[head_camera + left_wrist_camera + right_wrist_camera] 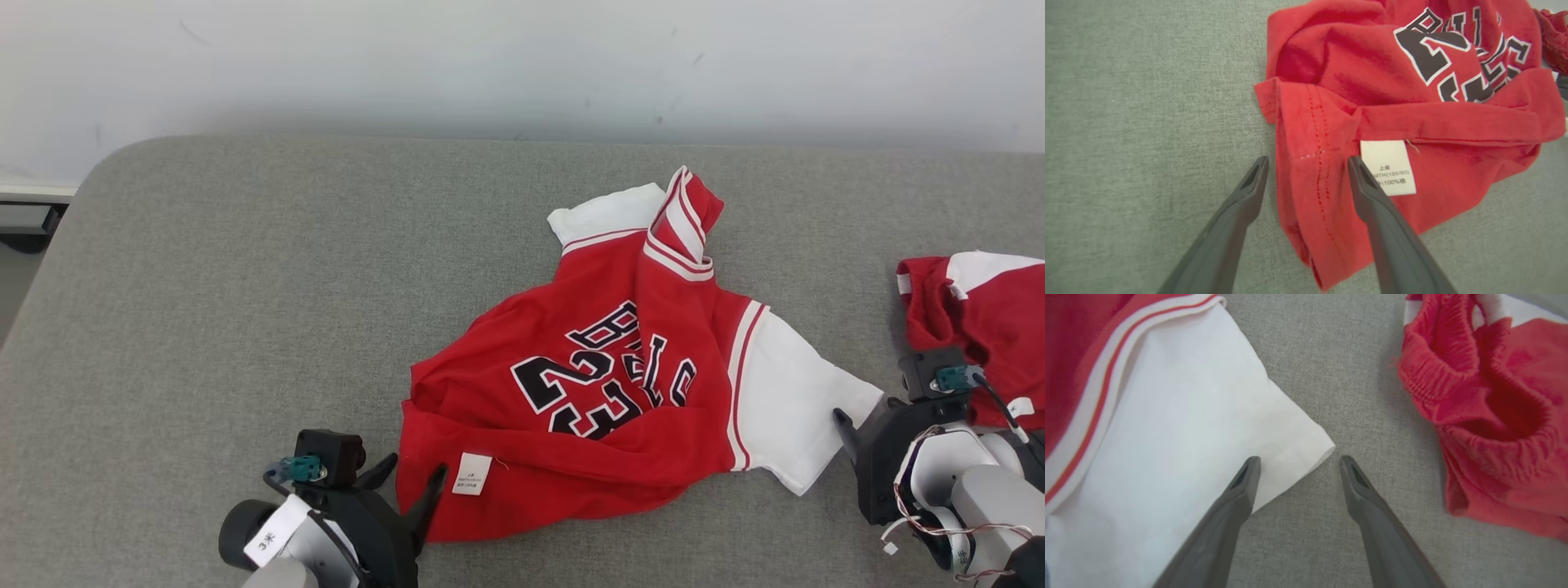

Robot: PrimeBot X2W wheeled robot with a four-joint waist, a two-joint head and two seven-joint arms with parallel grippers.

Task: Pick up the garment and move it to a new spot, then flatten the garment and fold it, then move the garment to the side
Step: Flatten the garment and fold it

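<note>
L gripper (1308,161) wide, straddling jersey (620,384) hem nr front edge of grey cushion (245,286); R gripper (1298,459) wide at white sleeve (1167,416) corner. Risk: pinch catches one layer only, jersey twists

A crumpled red-and-white jersey (620,367) is laid mid-way along the grey fabric-covered worktop (245,269), and a second red garment (980,327) is bunched apart to the right.

Grey fabric-covered worktop (204,286), rounded at the far left corner, backed by a scuffed white wall (490,65). Bunched red shorts (988,327) with a white panel and gathered elastic waistband, lying at the worktop's right edge. Low dark fitting (28,222) beyond the left corner, at foot of wall, too small to make out.
</note>
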